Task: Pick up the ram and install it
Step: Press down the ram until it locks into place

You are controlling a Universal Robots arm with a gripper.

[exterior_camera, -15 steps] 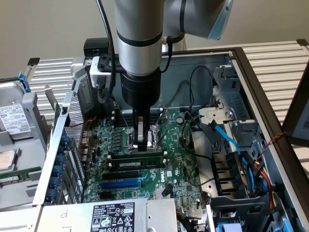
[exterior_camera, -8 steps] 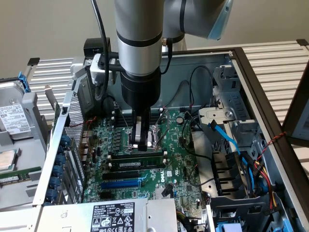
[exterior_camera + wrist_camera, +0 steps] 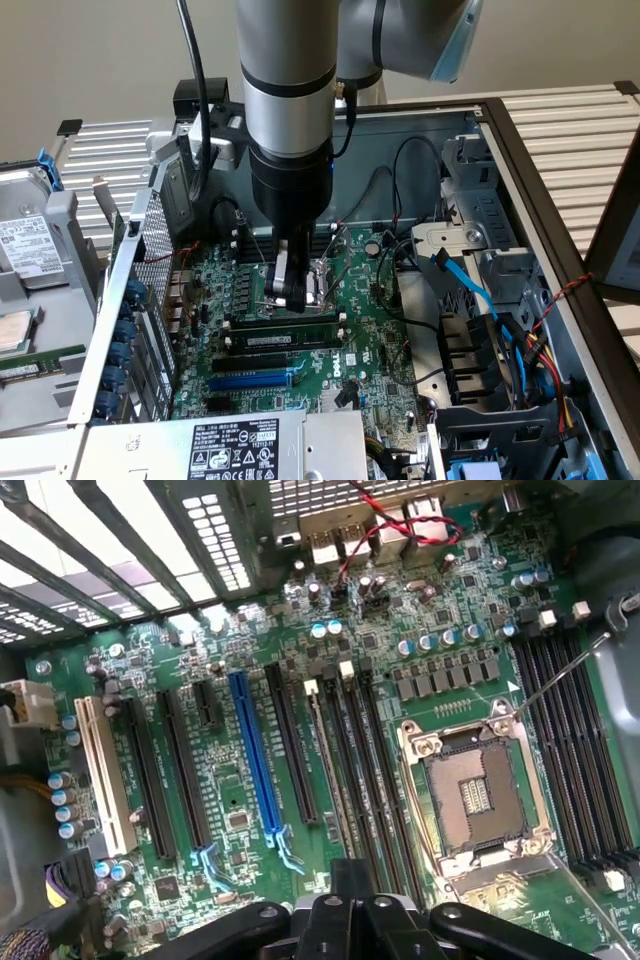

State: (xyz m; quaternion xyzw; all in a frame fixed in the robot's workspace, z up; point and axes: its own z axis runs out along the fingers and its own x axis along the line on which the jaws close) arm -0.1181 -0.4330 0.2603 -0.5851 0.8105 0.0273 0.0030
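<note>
My hand (image 3: 290, 285) is closed on nothing, hovering just above the ram (image 3: 285, 322), which already sits in a slot beside the processor socket (image 3: 300, 283) on the green board (image 3: 375, 350). It looks installed or nearly so. The case walls (image 3: 520, 190) and cables (image 3: 470, 285) leave little side room.
</note>
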